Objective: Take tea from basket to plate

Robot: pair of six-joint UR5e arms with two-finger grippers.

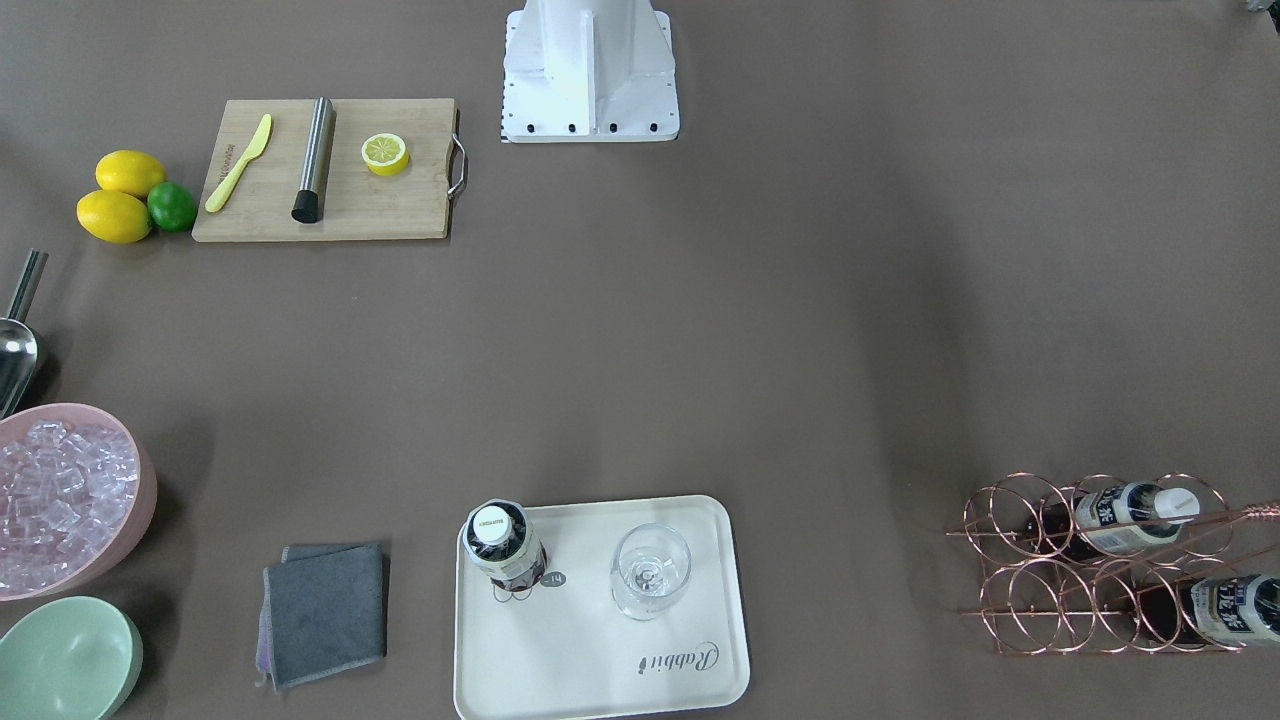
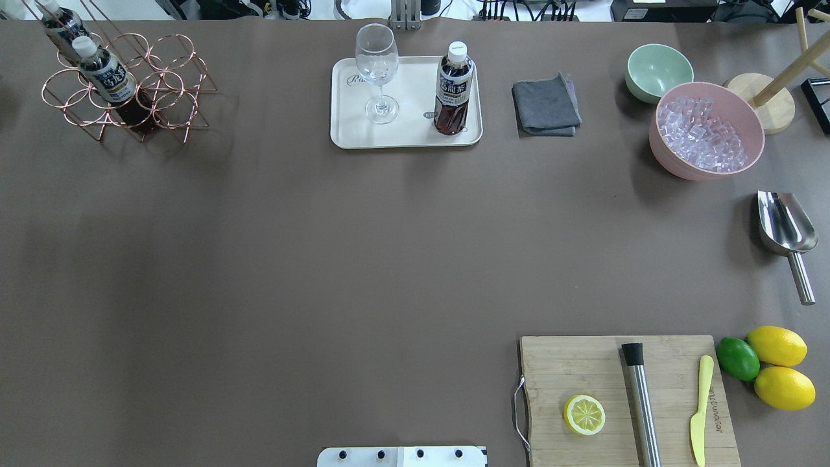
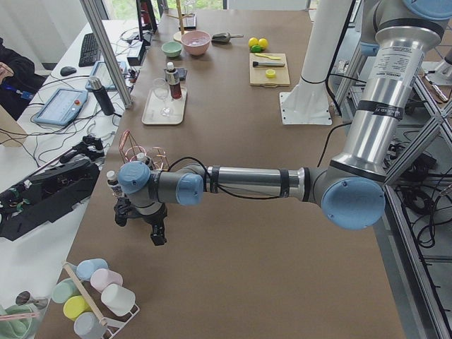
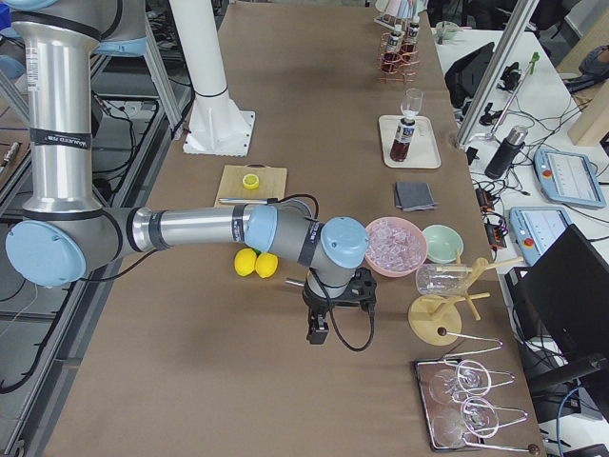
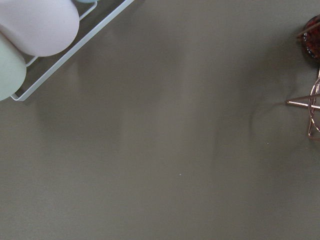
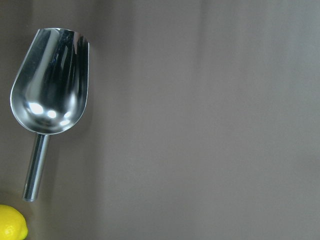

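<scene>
One tea bottle [image 1: 505, 545] stands upright on the cream plate [image 1: 600, 660], next to a stemmed glass [image 1: 650, 570]; it also shows in the overhead view [image 2: 452, 91] on the plate [image 2: 408, 133]. Two more tea bottles [image 2: 107, 74] [image 2: 61, 26] lie in the copper wire basket [image 2: 162, 91] at the far left corner. My left gripper [image 3: 141, 224] hangs over bare table near the basket [image 3: 145, 152]. My right gripper [image 4: 319, 328] hangs near the lemons. Neither gripper shows in the overhead, front or wrist views, but both are open.
A wooden cutting board [image 2: 626, 399] holds a lemon half, a steel muddler and a yellow knife. Lemons and a lime [image 2: 768, 363] lie beside it. A metal scoop [image 2: 784, 227], a pink ice bowl [image 2: 707, 130], a green bowl [image 2: 658, 70] and a grey cloth [image 2: 546, 104] sit on the right.
</scene>
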